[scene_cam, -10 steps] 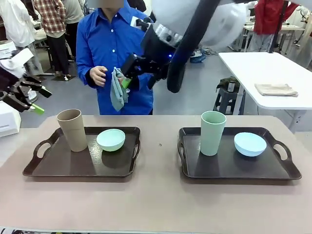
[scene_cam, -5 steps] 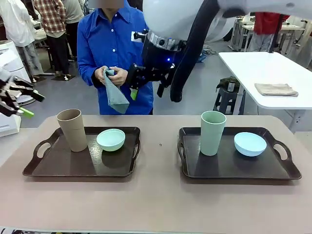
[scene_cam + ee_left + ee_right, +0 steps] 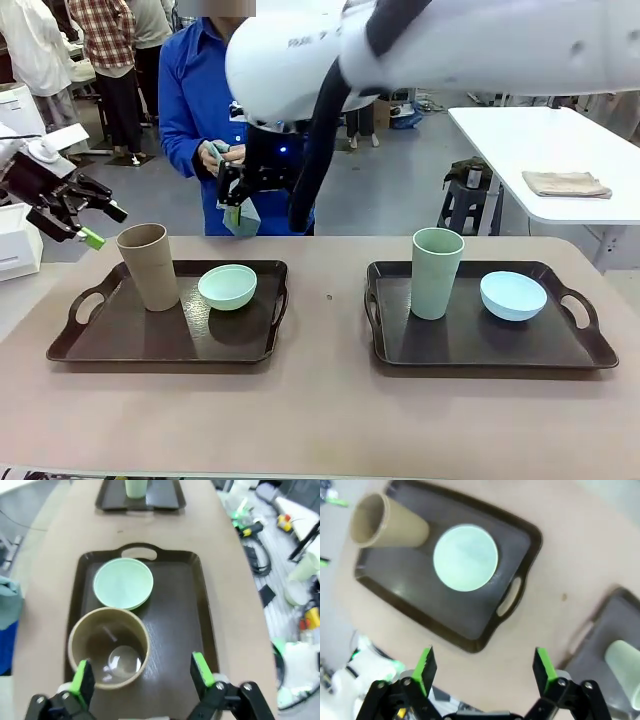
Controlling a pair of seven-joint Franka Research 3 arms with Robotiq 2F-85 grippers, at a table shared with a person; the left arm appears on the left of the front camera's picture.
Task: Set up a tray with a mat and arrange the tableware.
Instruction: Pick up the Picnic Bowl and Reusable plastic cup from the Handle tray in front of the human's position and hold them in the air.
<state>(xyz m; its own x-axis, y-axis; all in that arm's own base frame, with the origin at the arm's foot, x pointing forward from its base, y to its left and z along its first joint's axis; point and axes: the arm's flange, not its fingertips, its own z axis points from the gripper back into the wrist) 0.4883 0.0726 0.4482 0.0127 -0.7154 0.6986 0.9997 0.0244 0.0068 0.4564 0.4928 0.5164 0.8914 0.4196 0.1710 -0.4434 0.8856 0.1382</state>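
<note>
Front view: my left tool (image 3: pixel 103 225) hangs off the surface's (image 3: pixel 320 420) left end, at about 10 o'clock from the tan cup (image 3: pixel 148 265), green pads spread wide with nothing between them. The cup is tall and tapered, matte tan plastic, standing upright with its mouth up on the left tray (image 3: pixel 160 355), a dark brown one with cut-out handles. At its 3 o'clock, just beside it, sits the mint green bowl (image 3: pixel 227 286), small, round and shallow, right way up.

My left wrist camera looks straight down into that cup, and its inside looks bare. The bowl lies at its 12 o'clock, their rims almost meeting.

My right tool (image 3: pixel 245 200) reaches across the middle and hovers above the far edge, at 12 o'clock from the left tray. Its pads are also splayed apart and gripping nothing. Just behind it stands a person in a blue shirt, a hand (image 3: pixel 215 157) holding a grey-teal cloth (image 3: pixel 247 222) that hangs down.

On the right tray (image 3: pixel 490 360), same dark brown, the sage green cup (image 3: pixel 436 272) stands upright, tall and tapered like its partner. The light blue bowl (image 3: pixel 513 295) rests at its 3 o'clock, near it but apart. The two trays lie side by side with bare surface between them.
</note>
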